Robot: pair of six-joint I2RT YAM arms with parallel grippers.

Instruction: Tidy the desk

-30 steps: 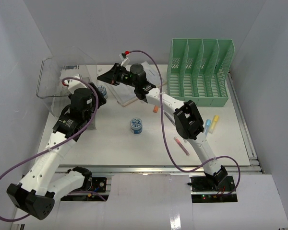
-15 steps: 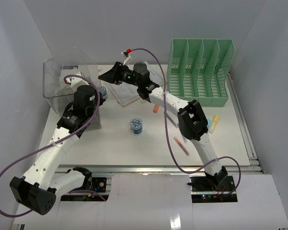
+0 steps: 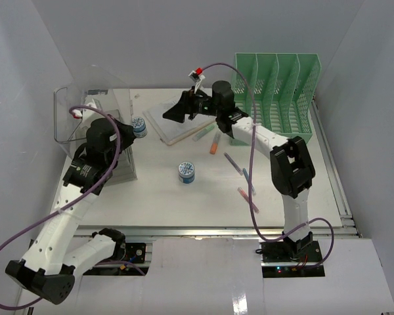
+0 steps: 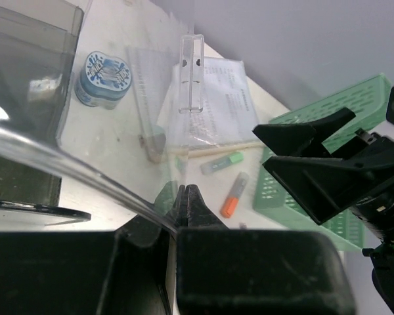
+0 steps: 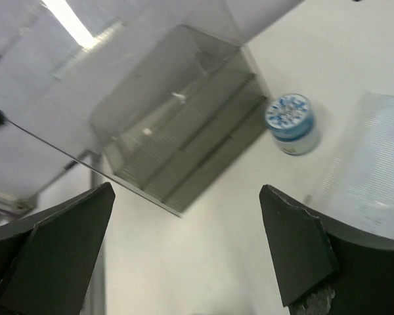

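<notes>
We see the left tool (image 4: 184, 202) with its fingers pressed together on the thin wall of the clear bin (image 3: 69, 121), which sits at the far left corner of the surface (image 3: 157, 200). The right tool (image 3: 173, 113) hangs over the left part of a sheaf of papers (image 3: 178, 132), its fingers spread wide with nothing between them, pointing toward the bin. The surface is the broad white top beneath everything, with its metal rail running along the front edge by the arm bases. One round blue tin (image 3: 139, 126) stands just beside the bin's right side; a second blue tin (image 3: 186, 172) stands alone near the middle. A green marker (image 3: 205, 134) and an orange marker (image 3: 214, 146) lie at the near edge of the papers, and a pink pen (image 3: 248, 199) lies further toward us. The mint-green file rack (image 3: 272, 98) stands upright at the far right.
</notes>
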